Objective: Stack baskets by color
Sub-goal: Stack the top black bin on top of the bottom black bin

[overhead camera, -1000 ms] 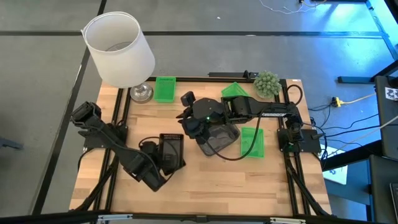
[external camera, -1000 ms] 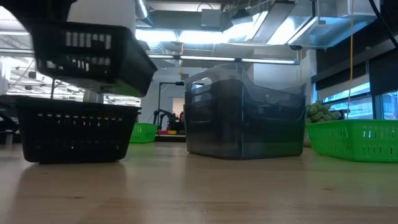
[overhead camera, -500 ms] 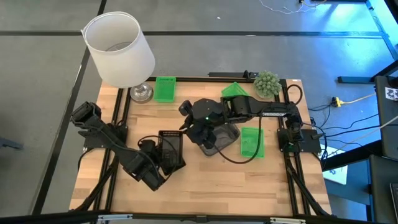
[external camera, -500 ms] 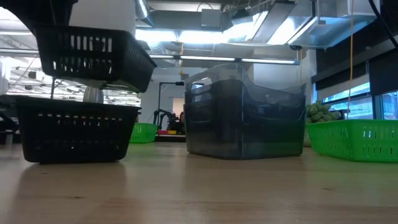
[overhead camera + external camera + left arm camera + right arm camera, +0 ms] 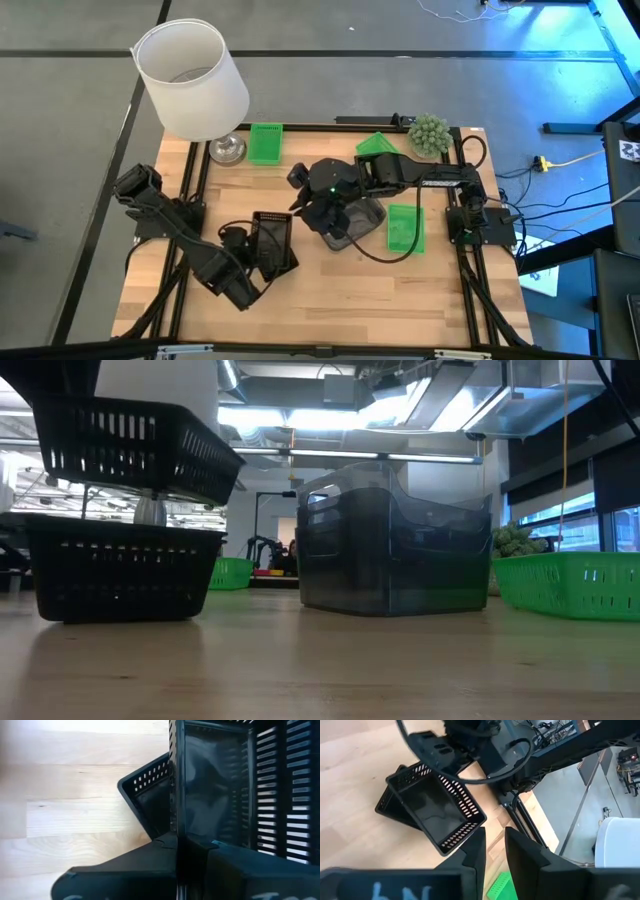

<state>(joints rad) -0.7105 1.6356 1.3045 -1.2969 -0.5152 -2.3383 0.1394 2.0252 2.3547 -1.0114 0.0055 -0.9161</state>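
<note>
The left gripper (image 5: 250, 258), fingers clenched on a black basket (image 5: 130, 450), is hovering it over its twin (image 5: 120, 570), needing squaring, then lowering

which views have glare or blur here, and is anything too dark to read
Low view: bright ceiling lights glare behind the grey basket, and the lifted black basket shows mostly as a silhouette. Left wrist view: the left gripper is a dark, soft mass. Right wrist view: blurred near fingers, washed-out lampshade.

No word, brand or number can be read anywhere. The right wrist view shows only blurred pale-blue marks on the gripper housing (image 5: 395, 892).
</note>
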